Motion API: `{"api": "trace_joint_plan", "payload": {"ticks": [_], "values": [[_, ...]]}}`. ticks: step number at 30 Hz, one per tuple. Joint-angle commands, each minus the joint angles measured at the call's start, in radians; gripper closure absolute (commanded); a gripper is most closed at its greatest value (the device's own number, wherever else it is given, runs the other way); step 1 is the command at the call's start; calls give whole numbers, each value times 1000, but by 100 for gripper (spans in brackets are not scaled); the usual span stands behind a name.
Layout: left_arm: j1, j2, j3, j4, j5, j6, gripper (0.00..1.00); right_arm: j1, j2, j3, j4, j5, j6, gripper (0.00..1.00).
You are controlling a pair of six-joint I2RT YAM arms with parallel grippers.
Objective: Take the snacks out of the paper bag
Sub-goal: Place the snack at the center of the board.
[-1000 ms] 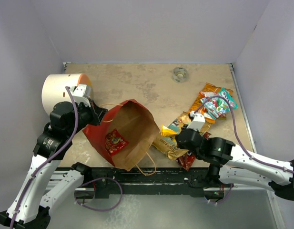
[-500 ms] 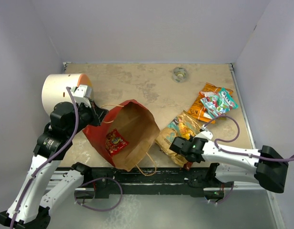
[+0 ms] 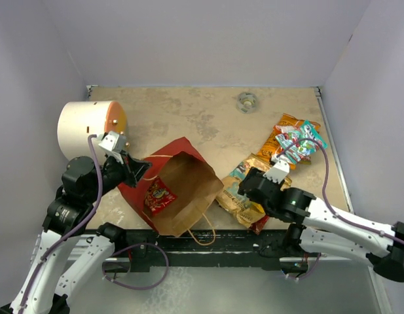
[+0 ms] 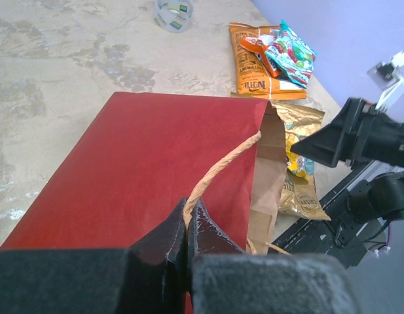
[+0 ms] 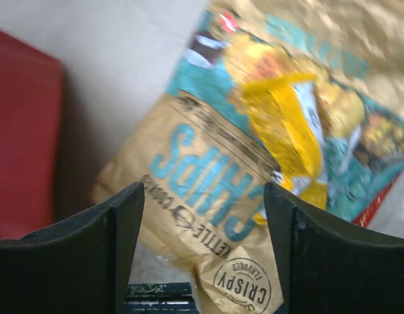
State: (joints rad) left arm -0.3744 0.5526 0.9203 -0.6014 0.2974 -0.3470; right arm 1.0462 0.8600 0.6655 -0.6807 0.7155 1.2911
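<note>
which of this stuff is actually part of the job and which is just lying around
Part of the job: paper bag, red packet inside it, tan-gold chip packet, orange packet, teal packet.
Just lying about: white cylinder, tape roll.

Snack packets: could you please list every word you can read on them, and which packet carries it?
"CHIPS": tan-gold packet, upside down in the right wrist view.
"KETTLE COO...": same packet, rest unclear.
"CRISPY FLAVORED": its round seal.
Orange packet: "KETTLE", in the left wrist view.
Red packet in the paper bag: too small.
</note>
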Motion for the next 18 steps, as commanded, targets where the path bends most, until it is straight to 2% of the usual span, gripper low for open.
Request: {"api": "trace_joint_plan", "payload": {"ticks": [1,3,8,15,18], "values": [[0,-33,-15,49,38,24,100,-2,-98,24,361,-84,-605,22],[-1,-33,1,29,31,28,100,-2,-138,-12,569,-213,-784,21],[0,-10,61,-61,41,55,100,37,-173,-98,877,-547,-1092,23],[0,-40,29,-28,72,53,100,159,-35,-66,989,-845,-1440,24],[0,-42,13,-15,83,49,100,189,42,-64,1047,-927,-1599,30]]}}
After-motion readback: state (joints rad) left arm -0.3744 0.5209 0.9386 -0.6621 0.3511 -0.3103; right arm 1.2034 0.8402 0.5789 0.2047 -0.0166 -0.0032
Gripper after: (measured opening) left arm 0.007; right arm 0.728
